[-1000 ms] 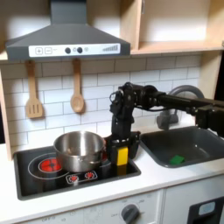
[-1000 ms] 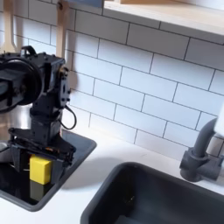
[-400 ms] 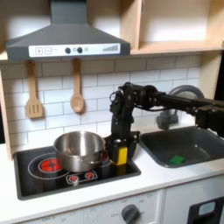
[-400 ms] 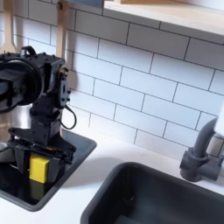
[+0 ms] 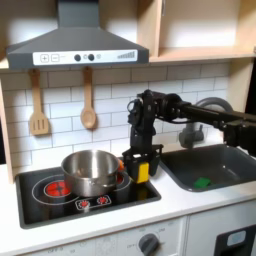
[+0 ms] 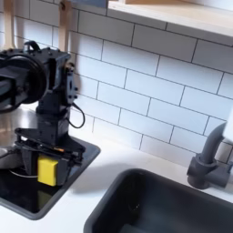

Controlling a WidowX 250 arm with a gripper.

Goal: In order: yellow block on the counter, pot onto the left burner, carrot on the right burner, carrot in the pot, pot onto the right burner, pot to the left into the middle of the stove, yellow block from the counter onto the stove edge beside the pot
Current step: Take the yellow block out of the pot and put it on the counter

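Note:
The yellow block (image 5: 142, 171) (image 6: 47, 170) hangs just above the right edge of the black stove (image 5: 40, 205) (image 6: 23, 197), with my gripper (image 5: 141, 165) (image 6: 45, 164) shut on it from above. The steel pot (image 5: 90, 172) stands in the middle of the stove, a short way to the block's left in the first exterior view. The carrot is partly visible just behind the pot's right side. The off-white counter (image 5: 185, 207) (image 6: 100, 182) surrounds the stove and the sink.
A grey sink (image 5: 215, 165) (image 6: 173, 205) with a small green piece (image 5: 203, 182) lies to the right of the stove. A faucet (image 6: 211, 159) stands behind it. Two wooden utensils (image 5: 38, 105) hang on the tiled wall under the hood.
My gripper has risen slightly and shifted right with the yellow block in it, toward the stove's right edge. The pot has not moved.

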